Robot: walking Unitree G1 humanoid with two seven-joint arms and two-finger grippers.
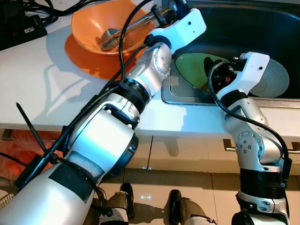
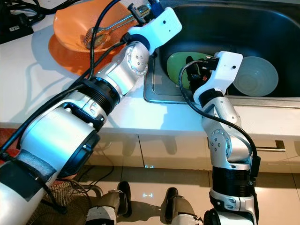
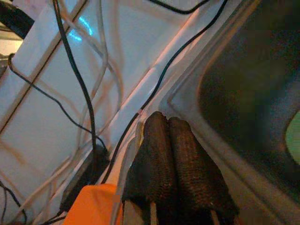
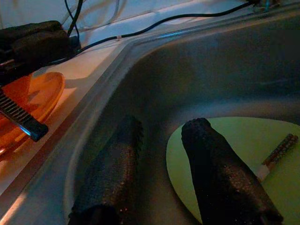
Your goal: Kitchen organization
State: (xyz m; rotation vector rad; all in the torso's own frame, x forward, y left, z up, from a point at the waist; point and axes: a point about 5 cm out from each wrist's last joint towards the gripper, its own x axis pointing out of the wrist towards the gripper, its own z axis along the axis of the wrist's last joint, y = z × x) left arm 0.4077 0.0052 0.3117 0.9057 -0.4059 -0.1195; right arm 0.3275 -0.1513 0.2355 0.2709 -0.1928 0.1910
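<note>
cutlery: metal fork and spoon (image 1: 112, 36) lie in the shallow orange plastic bowl (image 1: 93, 23), handles sticking out over the rim on the sink side.
bowl: sits on a flat orange plate (image 1: 86, 58) on the white countertop (image 1: 37, 89), just beside the sink.
left gripper: my left gripper (image 3: 171, 154) is at the handle ends; black fingers pressed together, a thin metal handle lies beside them in the wrist view, so I judge it closed on nothing.
right gripper: my right gripper (image 4: 161, 173) is down in the dark steel sink (image 1: 262, 28), fingers spread wide, holding nothing, hovering over the edge of the round green plate (image 4: 243, 154).
sink contents: a stick-like utensil (image 4: 276, 152) lies on the green plate; a pale translucent bowl (image 2: 255, 75) sits beside it.
background: black cables (image 3: 75, 84) and a power strip (image 1: 21, 28) along the wall.
risk 1: left gripper has no grip on the handles, so moving it may make them swivel or slip and clatter.
risk 2: dragging the cutlery could tip the orange bowl off its plate.
risk 3: my left arm crosses near the right; both moving at the sink edge could collide.
</note>
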